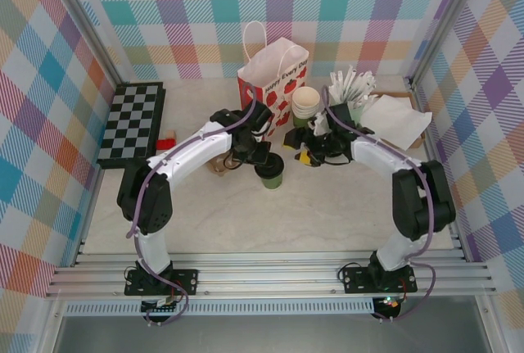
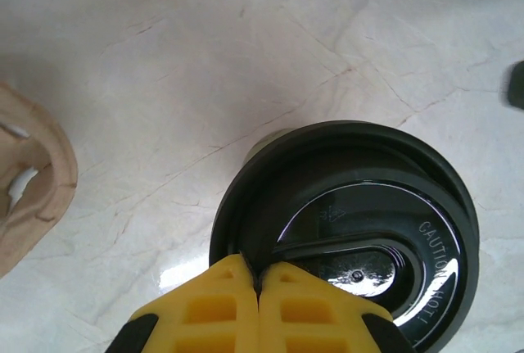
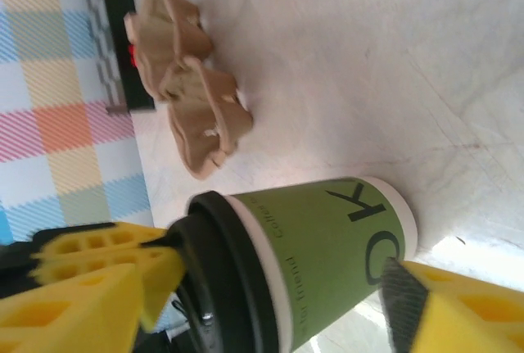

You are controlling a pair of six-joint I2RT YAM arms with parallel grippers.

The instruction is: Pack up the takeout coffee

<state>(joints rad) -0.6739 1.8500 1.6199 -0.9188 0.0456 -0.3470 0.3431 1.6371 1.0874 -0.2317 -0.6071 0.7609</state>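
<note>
Early stage: coffee cup (image 2: 360, 230) unpacked on bench (image 2: 205, 58) near cardboard carrier (image 3: 192, 99); left tool (image 2: 258, 275) pinched together on its lid, right tool (image 3: 278, 283) spread beside it.

The round black plastic lid (image 2: 360, 205) at lower right gleams glossy; the dark green paper cup (image 3: 327, 246) looks matt, the brown pulp carrier (image 3: 192, 99) upper left rough.

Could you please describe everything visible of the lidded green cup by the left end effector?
The green paper cup carries black lettering and a white base rim, under a glossy black plastic lid embossed CAUTION HOT. It stands upright on the pale table. The shut left end effector touches its lid; the open right end effector flanks it.
</note>
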